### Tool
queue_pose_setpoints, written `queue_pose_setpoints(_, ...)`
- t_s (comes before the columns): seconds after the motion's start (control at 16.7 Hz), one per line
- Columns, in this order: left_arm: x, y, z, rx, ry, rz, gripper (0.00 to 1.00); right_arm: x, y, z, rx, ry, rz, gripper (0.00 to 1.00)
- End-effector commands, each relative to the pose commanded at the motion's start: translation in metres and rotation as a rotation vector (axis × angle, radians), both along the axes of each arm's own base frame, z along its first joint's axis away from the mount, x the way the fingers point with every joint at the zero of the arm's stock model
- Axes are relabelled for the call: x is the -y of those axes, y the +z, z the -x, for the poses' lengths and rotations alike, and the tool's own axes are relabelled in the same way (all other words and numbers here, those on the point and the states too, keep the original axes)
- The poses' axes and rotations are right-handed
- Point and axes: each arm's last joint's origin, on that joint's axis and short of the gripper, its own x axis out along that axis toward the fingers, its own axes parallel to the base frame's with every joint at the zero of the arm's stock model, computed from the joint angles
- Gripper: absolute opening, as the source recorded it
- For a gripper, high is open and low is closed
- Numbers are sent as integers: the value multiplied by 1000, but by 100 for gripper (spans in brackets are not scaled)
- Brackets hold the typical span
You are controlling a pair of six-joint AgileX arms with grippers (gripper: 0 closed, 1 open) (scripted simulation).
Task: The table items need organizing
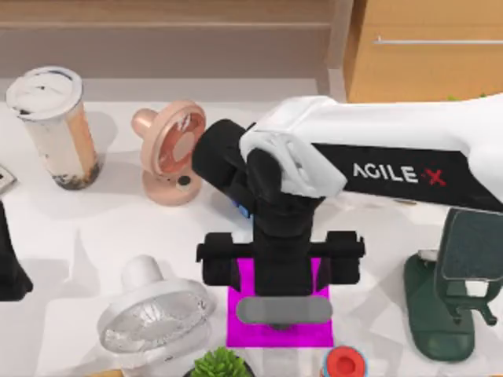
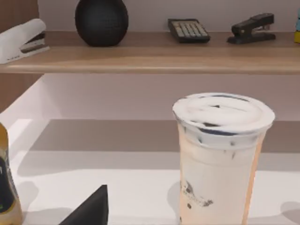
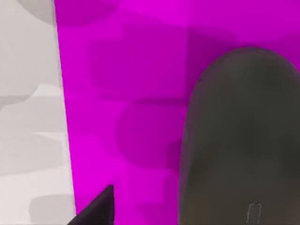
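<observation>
The dark grey mouse (image 1: 283,310) (image 3: 239,136) lies on the magenta mat (image 1: 240,326) (image 3: 126,93) at the table's front middle. My right gripper (image 1: 280,271) hangs straight over it, pointing down and open, with one dark fingertip (image 3: 98,211) beside the mouse. The white-lidded cup (image 1: 55,129) (image 2: 220,159) stands upright at the back left of the table (image 1: 94,228). A silver-edged sliver of the smartphone (image 1: 4,179) shows at the left edge. My left gripper (image 1: 8,263) is parked at the left edge, open, facing the cup.
A pink fan (image 1: 173,153) stands behind the mat and a white fan (image 1: 153,314) to its left. A dark green stand (image 1: 444,302) is at the right. A small plant (image 1: 220,365) and a red-capped item (image 1: 343,363) sit at the front edge. A shelf (image 2: 150,51) runs behind the cup.
</observation>
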Motion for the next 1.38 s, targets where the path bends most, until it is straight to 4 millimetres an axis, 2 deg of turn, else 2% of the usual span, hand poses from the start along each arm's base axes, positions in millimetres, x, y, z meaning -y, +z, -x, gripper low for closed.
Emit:
queue_pose_setpoints(0.12,0,0,0,0,0,0,100,1,6,-3,9,-18,-10,100)
queue_pose_setpoints(0.3,0,0,0,0,0,0,100,17,39,-23,51,-176,-61,100)
queue_pose_setpoints(0.42,0,0,0,0,0,0,100,41,65,-44,83,-373,-99,100)
queue_pose_setpoints(0.54,0,0,0,0,0,0,100,77,87,-71,110,-638,-132,100)
queue_pose_setpoints(0.78,0,0,0,0,0,0,100,178,118,-120,149,-1299,-186,100)
queue_pose_setpoints(0.96,0,0,0,0,0,0,100,267,124,-141,156,-1832,-207,100)
queue_pose_setpoints(1.2,0,0,0,0,0,0,100,383,105,-144,127,-2486,-180,100)
queue_pose_setpoints(1.38,0,0,0,0,0,0,100,453,78,-131,80,-2863,-113,100)
